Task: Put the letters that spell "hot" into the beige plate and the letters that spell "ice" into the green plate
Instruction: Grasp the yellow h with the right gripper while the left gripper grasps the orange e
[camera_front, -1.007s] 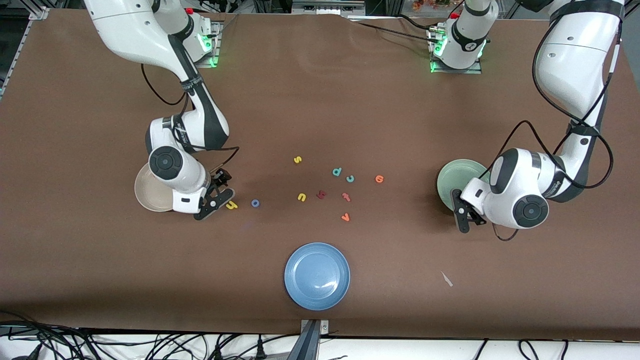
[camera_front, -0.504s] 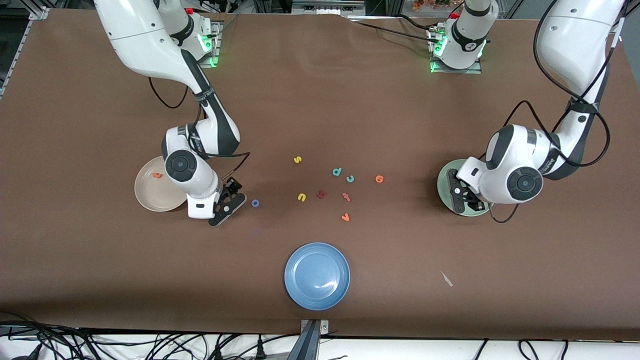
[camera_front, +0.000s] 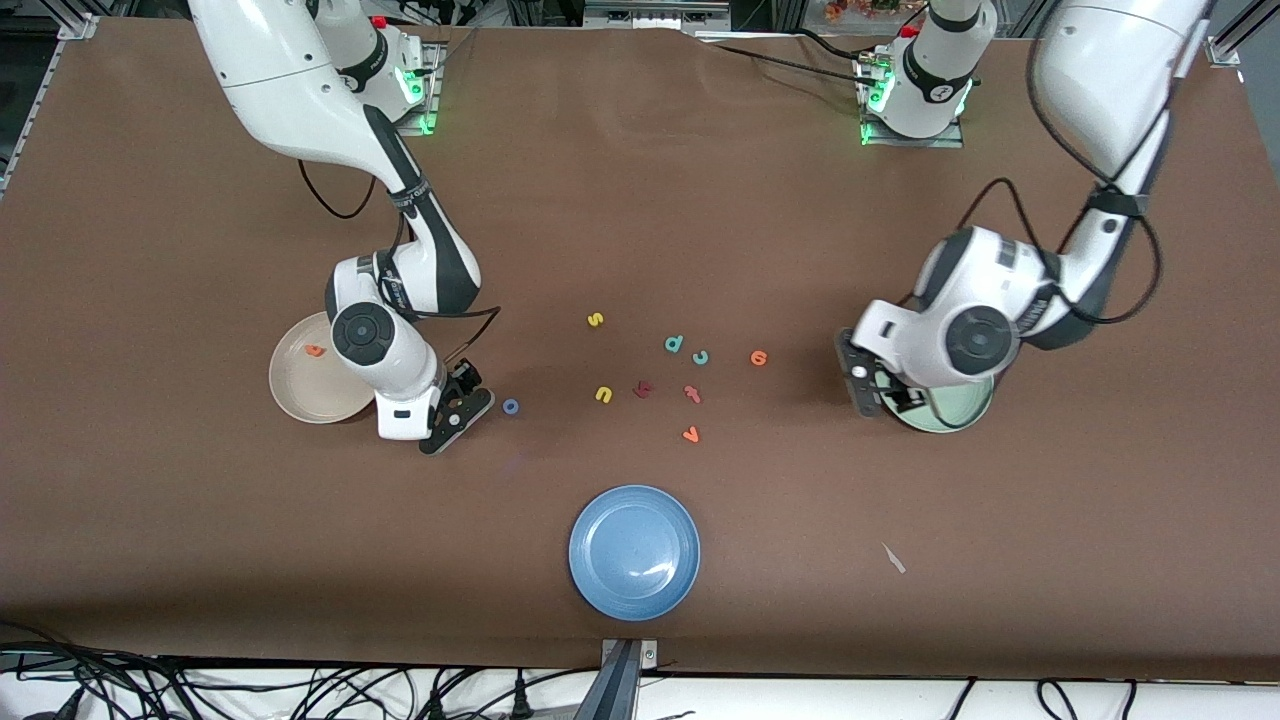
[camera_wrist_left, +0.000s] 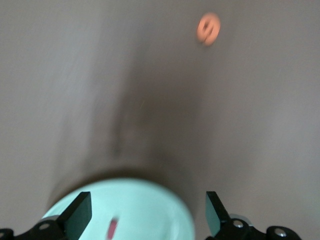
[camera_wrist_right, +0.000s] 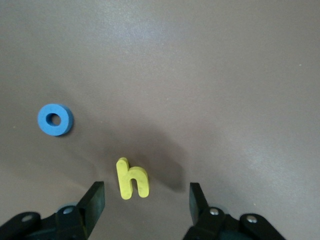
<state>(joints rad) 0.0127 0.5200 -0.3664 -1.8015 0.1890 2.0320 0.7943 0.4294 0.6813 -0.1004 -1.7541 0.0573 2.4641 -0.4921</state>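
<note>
The right gripper (camera_wrist_right: 145, 200) hangs low over the small yellow foam "h" (camera_wrist_right: 132, 178), fingers spread either side of it and gripping nothing, with the blue foam ring "o" (camera_front: 511, 406) on the brown table (camera_front: 640, 220) just beside it and an orange foam letter lying in the round cream-beige plate (camera_front: 300, 395). At the left arm's end, the left gripper (camera_wrist_left: 147, 215) hovers over the rim of the round pale mint-green plate (camera_wrist_left: 145, 210), jaws wide and empty, the dark red foam "i" (camera_wrist_left: 113, 227) lying in that plate. The orange foam "e" (camera_front: 759, 357) and teal foam "c" (camera_front: 701, 357) sit on the table mid-way between the plates.
</note>
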